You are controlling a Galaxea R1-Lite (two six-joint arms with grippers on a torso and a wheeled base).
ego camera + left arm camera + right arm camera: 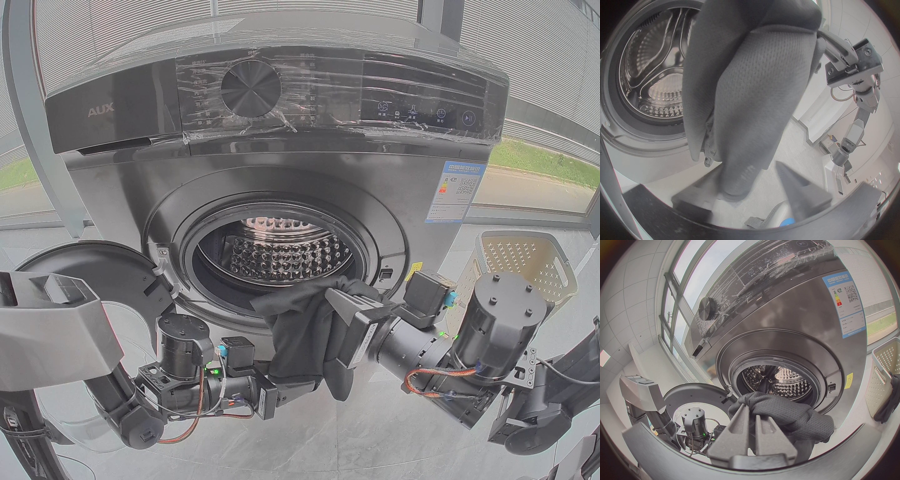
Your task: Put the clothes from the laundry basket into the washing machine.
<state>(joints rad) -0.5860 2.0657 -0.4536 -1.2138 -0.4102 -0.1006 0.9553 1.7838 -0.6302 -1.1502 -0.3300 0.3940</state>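
A black mesh garment (306, 331) hangs in front of the washing machine's open drum (281, 250), just below its lower rim. My right gripper (340, 312) is shut on the garment's top edge; in the right wrist view the cloth (784, 412) bunches over the closed fingers (737, 430). My left gripper (306, 386) sits under the garment's lower end, open, and the cloth (747, 93) hangs down between its two spread fingers (800, 193). The cream laundry basket (525, 262) stands on the floor to the right of the machine.
The round machine door (94, 275) stands swung open at the left, close to my left arm. Another dark garment (889, 402) hangs over the basket's rim (881, 365). Grey tiled floor (375, 437) lies below the grippers.
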